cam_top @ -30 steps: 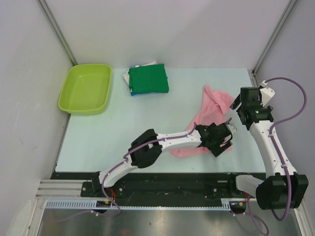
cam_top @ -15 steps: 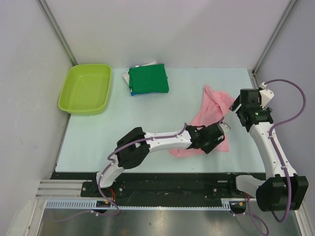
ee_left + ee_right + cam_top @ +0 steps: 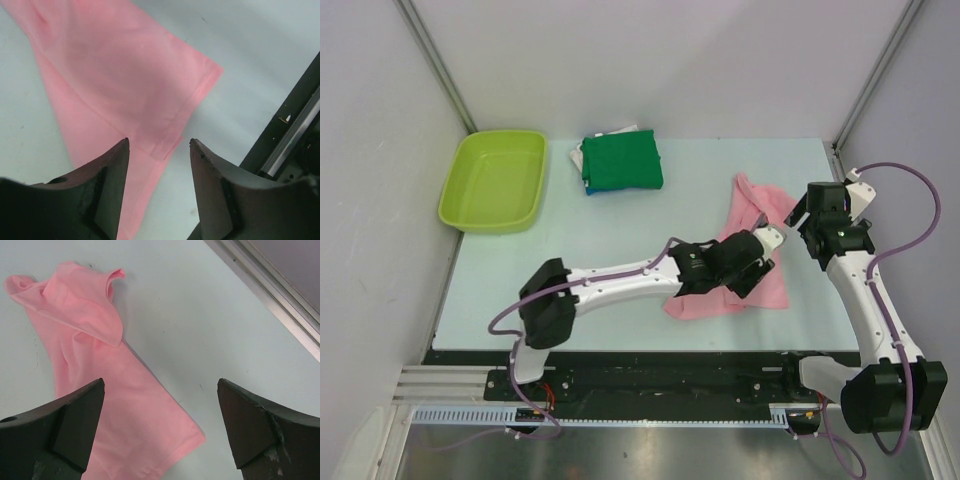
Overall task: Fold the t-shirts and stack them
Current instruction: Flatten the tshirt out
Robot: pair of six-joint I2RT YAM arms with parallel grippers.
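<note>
A light pink t-shirt (image 3: pixel 756 212) lies loosely spread and partly bunched on the right of the table. My left gripper (image 3: pixel 757 272) hovers over its lower part, open and empty. In the left wrist view the left gripper (image 3: pixel 159 142) is over the shirt's hem corner (image 3: pixel 150 95). My right gripper (image 3: pixel 804 213) is open and empty beside the shirt's right edge. In the right wrist view the right gripper (image 3: pixel 161 382) is wide open above the shirt (image 3: pixel 95 365). A folded dark green shirt (image 3: pixel 623 161) tops a stack at the back, with white cloth (image 3: pixel 578 153) under it.
A lime green tub (image 3: pixel 496 180) stands at the back left. The pale table (image 3: pixel 570 250) ends at a black rail (image 3: pixel 295 130) along the near edge. A metal frame rail (image 3: pixel 270 285) runs along the right side.
My left gripper has moved up over the pink shirt, and its elbow has swung left. The shirt's near right corner now lies uncovered. The right arm has hardly moved.
</note>
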